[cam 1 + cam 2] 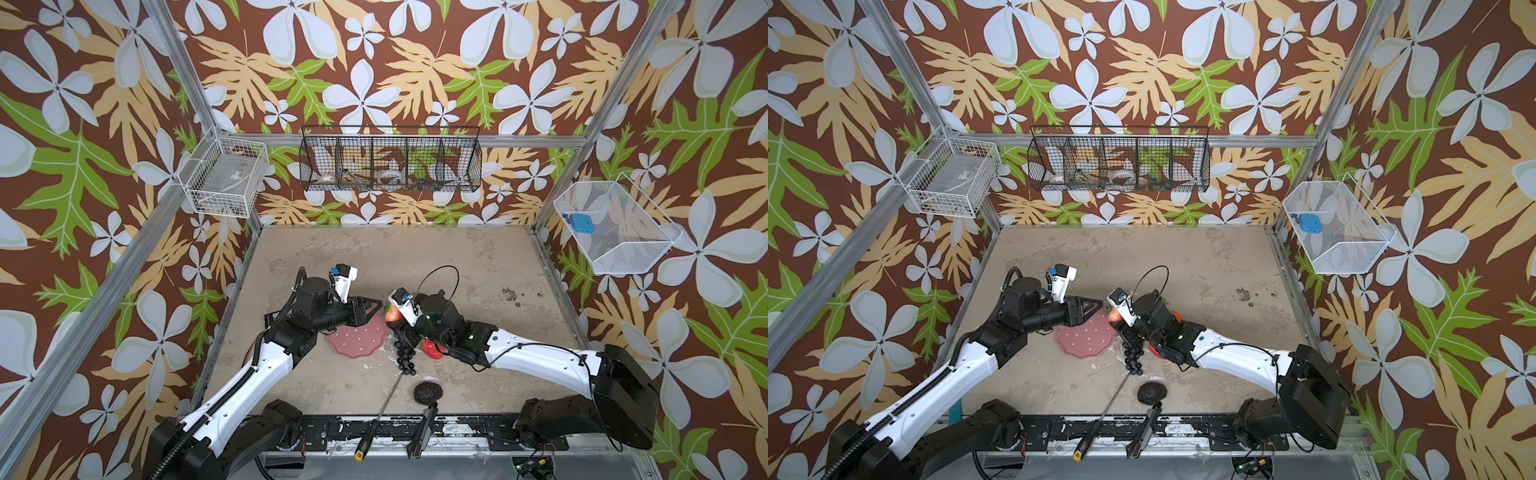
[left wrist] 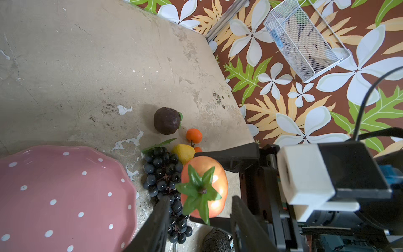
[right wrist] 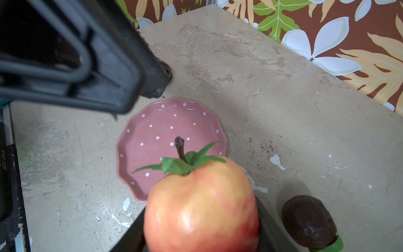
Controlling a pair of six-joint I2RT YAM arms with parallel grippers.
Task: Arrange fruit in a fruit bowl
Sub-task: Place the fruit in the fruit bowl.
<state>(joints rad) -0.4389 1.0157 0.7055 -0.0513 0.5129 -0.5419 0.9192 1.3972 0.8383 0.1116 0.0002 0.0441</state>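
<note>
Your right gripper (image 2: 212,187) is clamped on the peach-red apple (image 3: 200,207), one finger each side, at the pink dotted dish's (image 1: 357,340) 2 o'clock, just past the rim. Your left gripper (image 1: 376,307) hovers over the dish's 12 o'clock edge. Its fingers (image 2: 159,218) are partway apart with nothing gripped. The grape bunch (image 1: 405,359) lies on the table at the dish's 4 o'clock, just beside the rim. A second red apple (image 1: 430,349) sits beyond it under the right arm. The avocado (image 1: 424,392) is at 5 o'clock, well apart. The lemon (image 2: 183,152), orange (image 2: 194,135) and mangosteen (image 2: 166,120) cluster near the grapes' leaf end.
</note>
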